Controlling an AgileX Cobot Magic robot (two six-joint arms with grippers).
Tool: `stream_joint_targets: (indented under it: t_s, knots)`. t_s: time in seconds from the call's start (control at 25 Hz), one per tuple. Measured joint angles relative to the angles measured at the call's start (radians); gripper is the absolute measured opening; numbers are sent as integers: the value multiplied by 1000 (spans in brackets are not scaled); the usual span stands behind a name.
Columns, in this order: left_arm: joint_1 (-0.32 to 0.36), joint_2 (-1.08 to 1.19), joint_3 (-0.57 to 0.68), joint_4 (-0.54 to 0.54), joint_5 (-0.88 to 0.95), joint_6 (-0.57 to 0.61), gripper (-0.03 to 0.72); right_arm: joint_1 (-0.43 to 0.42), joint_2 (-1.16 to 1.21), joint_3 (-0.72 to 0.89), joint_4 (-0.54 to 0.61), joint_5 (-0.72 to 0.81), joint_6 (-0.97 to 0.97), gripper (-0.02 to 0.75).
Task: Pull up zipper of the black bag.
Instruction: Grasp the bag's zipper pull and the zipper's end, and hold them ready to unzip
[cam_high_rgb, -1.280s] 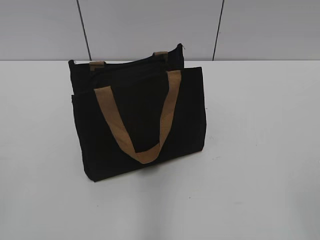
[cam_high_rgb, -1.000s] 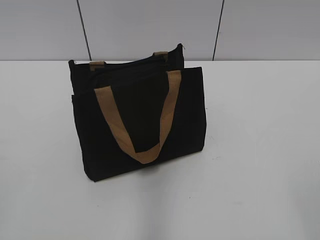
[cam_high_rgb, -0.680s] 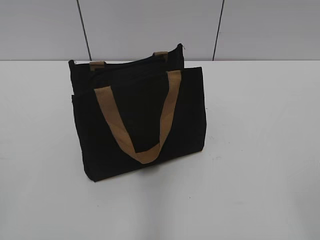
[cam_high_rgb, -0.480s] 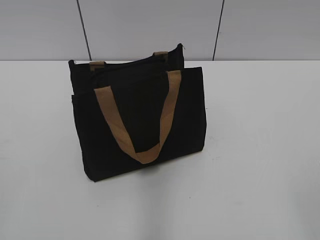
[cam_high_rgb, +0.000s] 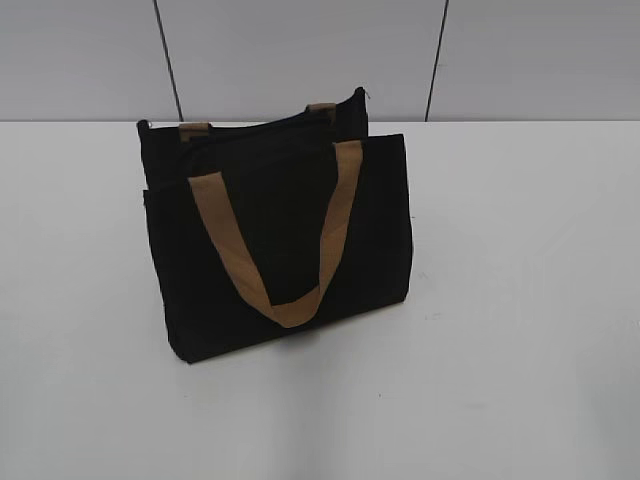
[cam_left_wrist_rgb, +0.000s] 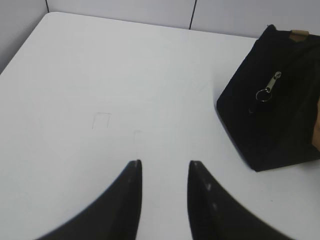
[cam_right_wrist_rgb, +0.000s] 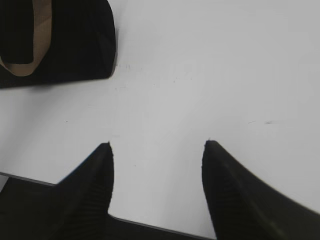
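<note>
Left wrist view gives me the zipper (cam_left_wrist_rgb: 274, 81) pull, a silver tab with a ring hanging at the black bag (cam_left_wrist_rgb: 280, 110)'s near end, well apart from my left gripper (cam_left_wrist_rgb: 164, 167), whose fingers are spread and hold nothing. Exterior view shows the bag upright on the white table (cam_high_rgb: 520, 300). My right gripper (cam_right_wrist_rgb: 157, 145) is also spread wide and empty. I'd brace the bag with one gripper and pinch that tab squarely with the other.

Slanted exterior, wrist views share black bag (cam_high_rgb: 285, 240)
</note>
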Motion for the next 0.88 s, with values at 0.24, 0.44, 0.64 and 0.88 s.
stream_joint_targets:
  t_s: [0.24,0.44,0.64,0.88]
  knots:
    - [0,0,0,0,0,0,239,0,0,0,24,-1,0,440]
    - [0,0,0,15,0,0,286,0,0,0,39,-3,1,440]
    - [0,36,-16,16,-55,40,415,0,29,-2,42,-16,1,440]
    - [0,118,-32,18,-302,153,433,0,209,-63,46,-59,-51,439]
